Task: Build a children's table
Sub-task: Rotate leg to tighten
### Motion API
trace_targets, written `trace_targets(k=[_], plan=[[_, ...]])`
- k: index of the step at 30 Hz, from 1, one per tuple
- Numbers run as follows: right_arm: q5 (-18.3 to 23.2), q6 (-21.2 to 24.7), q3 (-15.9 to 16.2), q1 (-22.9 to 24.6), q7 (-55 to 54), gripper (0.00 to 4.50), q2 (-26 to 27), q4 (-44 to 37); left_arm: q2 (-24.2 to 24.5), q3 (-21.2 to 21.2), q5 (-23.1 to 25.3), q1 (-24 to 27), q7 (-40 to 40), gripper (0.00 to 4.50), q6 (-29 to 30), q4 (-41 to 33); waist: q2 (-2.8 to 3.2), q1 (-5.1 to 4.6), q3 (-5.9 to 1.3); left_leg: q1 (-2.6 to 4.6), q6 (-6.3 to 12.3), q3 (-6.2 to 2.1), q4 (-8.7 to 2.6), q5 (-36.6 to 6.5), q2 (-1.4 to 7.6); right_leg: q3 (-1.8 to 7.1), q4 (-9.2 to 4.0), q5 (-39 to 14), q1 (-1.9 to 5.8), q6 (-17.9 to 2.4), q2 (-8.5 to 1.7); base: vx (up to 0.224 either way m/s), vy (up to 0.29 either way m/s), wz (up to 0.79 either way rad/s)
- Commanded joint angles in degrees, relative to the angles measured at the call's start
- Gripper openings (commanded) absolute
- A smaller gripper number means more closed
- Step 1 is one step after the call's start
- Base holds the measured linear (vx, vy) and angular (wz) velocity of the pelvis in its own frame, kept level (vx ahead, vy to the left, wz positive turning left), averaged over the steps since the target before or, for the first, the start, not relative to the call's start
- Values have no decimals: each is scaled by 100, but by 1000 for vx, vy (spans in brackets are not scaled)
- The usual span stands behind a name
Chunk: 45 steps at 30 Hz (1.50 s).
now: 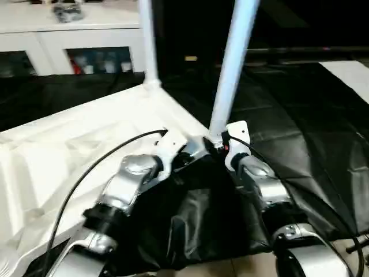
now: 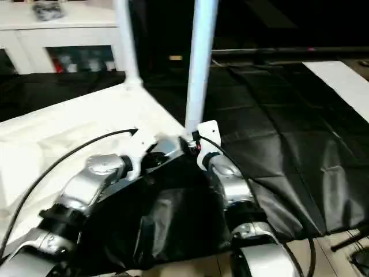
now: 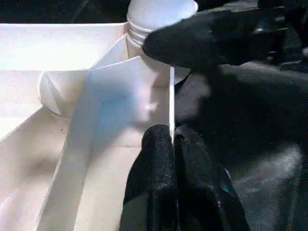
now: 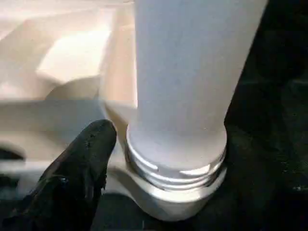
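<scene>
The white tabletop (image 1: 86, 138) lies upside down on the black cloth, its ribbed underside up. A far leg (image 1: 148, 40) stands upright in its back corner. A near leg (image 1: 233, 63) stands in the corner socket (image 4: 178, 197) closest to me, leaning slightly, with its threaded end (image 4: 173, 163) showing above the socket. My left gripper (image 3: 172, 132) is shut on the tabletop's thin rim wall (image 3: 171, 91) just beside that corner. My right gripper (image 1: 222, 147) sits at the near leg's base, open, with one black finger (image 4: 82, 168) close beside the thread.
The black-draped table (image 1: 300, 115) stretches to the right and behind. A white cabinet (image 1: 69, 34) stands at the back left. A white sheet (image 1: 351, 72) lies at the far right. A black cable (image 1: 86, 173) arcs over my left forearm.
</scene>
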Motion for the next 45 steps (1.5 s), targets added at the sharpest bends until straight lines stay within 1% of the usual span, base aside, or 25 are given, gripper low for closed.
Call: trace_targets(k=[1,2,3,4,6,8,9,10,13,15,17,18,19,20,23,24,26,33,38,40,41,42,43,44,45], plan=[[-24,-12,409,82,724,398,-157,-313,49,-39,-352,58,-457,0,-317,-326,-57,48,-402,130,465,-236,-368,-821,438,265,-394,-665,264,-1391,-507,0,0,0],[-24,-12,409,82,724,398,-157,-313,49,-39,-352,58,-457,0,-317,-326,-63,54,-401,138,469,-232,-367,-835,442,262,-394,-686,259,-1393,-498,0,0,0],[-12,-12,474,159,1301,398,-511,-496,269,-68,-419,143,-804,0,-344,-444,-46,58,-399,143,461,-237,-370,-847,445,258,-394,-691,262,-1400,-493,0,0,0],[-12,-13,473,161,1327,398,-526,-503,279,-70,-422,147,-820,0,-344,-449,-58,64,-394,147,466,-225,-365,-893,450,264,-396,-710,258,-1403,-489,0,0,0],[18,-19,480,206,1919,398,-854,-657,503,-108,-456,214,-1145,0,-311,-545,-44,75,-384,152,457,-230,-374,-981,453,264,-411,-813,246,-1405,-485,0,0,0],[33,-25,504,222,2109,398,-971,-707,567,-119,-469,236,-1234,0,-304,-579,-38,98,-379,163,407,-233,-382,-1052,463,264,-413,-907,239,-1405,-487,0,0,0],[56,-59,560,227,2380,398,-1154,-767,664,-136,-491,253,-1355,0,-303,-605,-21,117,-375,194,352,-226,-388,-1145,470,263,-421,-988,213,-1410,-472,0,0,0],[56,-85,581,227,2469,398,-1220,-787,699,-143,-496,257,-1393,0,-301,-610,-23,125,-380,200,337,-226,-389,-1160,478,265,-419,-979,214,-1414,-476,0,0,0],[95,-33,603,195,2588,398,-1329,-813,789,-159,-511,267,-1484,0,-317,-612,-23,136,-379,171,293,-233,-399,-1116,469,261,-398,-885,233,-1434,-481,0,0,0],[108,-11,607,187,2629,373,-1362,-835,820,-165,-520,273,-1516,0,-313,-619,-40,135,-386,168,293,-232,-390,-1105,461,264,-400,-877,239,-1429,-490,0,0,0],[71,-61,692,192,2839,360,-1486,-925,921,-163,-565,303,-1644,0,-275,-688,-57,145,-391,160,328,-231,-378,-1046,459,263,-399,-845,252,-1429,-500,0,0,0],[63,-55,699,189,2883,346,-1497,-934,949,-166,-582,310,-1713,0,-265,-706,-53,144,-391,150,365,-233,-377,-976,461,263,-387,-797,251,-1427,-497,0,0,0],[62,-78,689,184,2897,346,-1490,-934,975,-169,-593,322,-1767,0,-259,-729,-50,147,-395,153,385,-230,-370,-937,460,260,-385,-786,249,-1430,-498,0,0,0],[62,-78,689,184,2897,330,-1490,-934,975,-169,-593,322,-1767,0,-259,-729,-47,146,-399,148,404,-231,-367,-896,461,256,-377,-736,251,-1449,-495,0,0,0],[112,-65,665,177,2987,309,-1464,-956,1019,-176,-625,343,-1849,0,-236,-778,-50,149,-407,151,445,-230,-360,-816,465,251,-359,-603,251,-1496,-490,0,0,0],[166,-46,671,179,3083,298,-1443,-991,1048,-185,-646,357,-1889,0,-223,-812,-62,149,-411,150,477,-226,-355,-781,466,246,-349,-529,251,-1521,-486,0,0,0],[204,-17,692,184,3146,281,-1440,-1020,1068,-199,-667,361,-1900,0,-222,-823,-52,149,-412,148,492,-225,-353,-765,468,244,-342,-503,249,-1533,-482,0,0,0],[230,9,764,264,3181,272,-1338,-1061,1059,-235,-676,397,-1905,0,-195,-873,-60,145,-406,151,435,-225,-355,-851,465,248,-356,-656,247,-1504,-489,0,0,0],[278,145,654,339,2865,272,-1126,-1069,928,-230,-554,365,-1623,0,-191,-796,-62,119,-403,149,424,-229,-359,-848,462,250,-357,-622,239,-1511,-487,0,0,0],[181,177,574,344,2335,272,-906,-936,696,-204,-430,252,-1188,0,-182,-625,-61,104,-395,154,388,-232,-365,-892,464,257,-374,-726,235,-1493,-496,0,0,0],[172,256,454,325,1821,272,-668,-817,485,-200,-355,166,-877,0,-160,-505,-62,91,-397,155,344,-229,-365,-931,460,257,-379,-800,230,-1475,-487,0,0,0],[179,323,359,308,1440,272,-488,-731,332,-201,-305,106,-662,0,-141,-424,-48,72,-386,159,307,-228,-374,-925,461,271,-388,-815,213,-1470,-481,0,0,0],[179,323,359,308,1440,272,-488,-731,332,-201,-305,106,-662,0,-141,-424,-57,71,-391,165,220,-240,-379,-1020,450,263,-413,-996,222,-1425,-493,0,0,0],[199,424,218,281,896,272,-227,-610,114,-205,-239,23,-369,0,-111,-314,-63,68,-405,156,180,-243,-386,-978,457,260,-392,-964,238,-1394,-500,0,0,0],[219,483,98,247,371,272,43,-482,-108,-227,-174,-59,-100,0,-22,-206,-57,60,-390,158,169,-248,-396,-1018,459,263,-411,-997,221,-1384,-496,0,0,0]])
